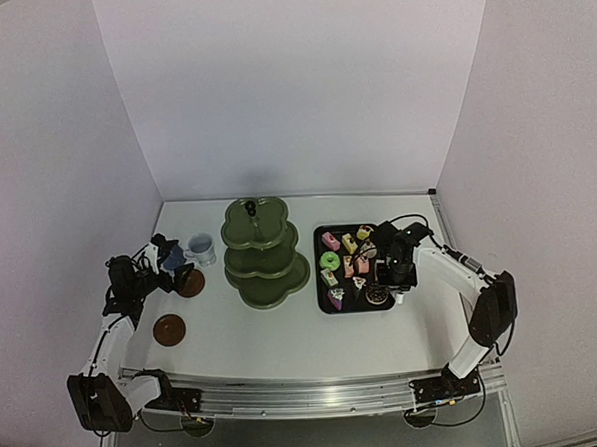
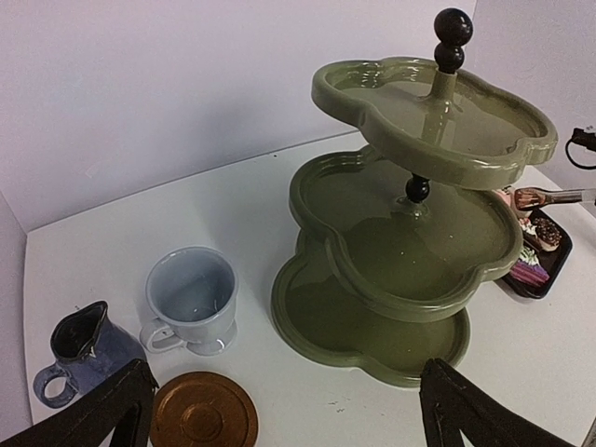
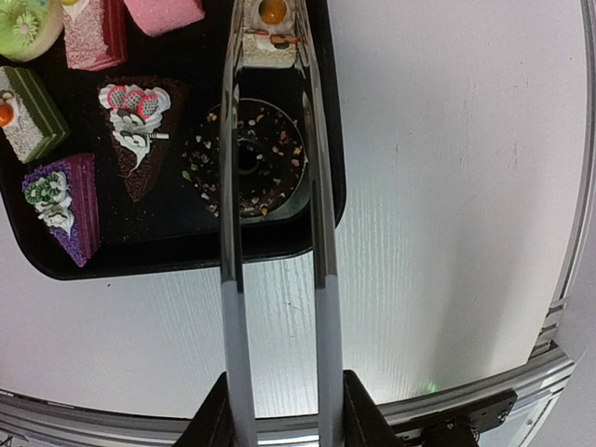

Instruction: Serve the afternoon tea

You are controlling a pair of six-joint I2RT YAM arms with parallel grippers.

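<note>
While squeezing the metal tongs between the fingers of the right gripper, reaches over the near right corner of the black tray at the right of the white table. Straddles the chocolate sprinkle doughnut with both tong blades; cannot tell if touching. Puts the tong tips either side of a small white cake with an orange ball at the top edge of the right wrist view; cannot tell if pinched. Shows more cakes on the tray left of the doughnut: chocolate wedge with white cream, purple wedge, green layered slice, pink sprinkled block, green doughnut. Hangs the left gripper at table left, fingers spread wide, holding nothing. Faces, from the left wrist view, the olive-green three-tier stand upright at table centre, just left of the tray. Finds the dark-blue jug and the white cup side by side on the table left of the stand, both off the saucers. Has one brown saucer just in front of the white cup, between the left fingers. Places the second brown saucer nearer the arm bases, apart from the jug and the cup.
</note>
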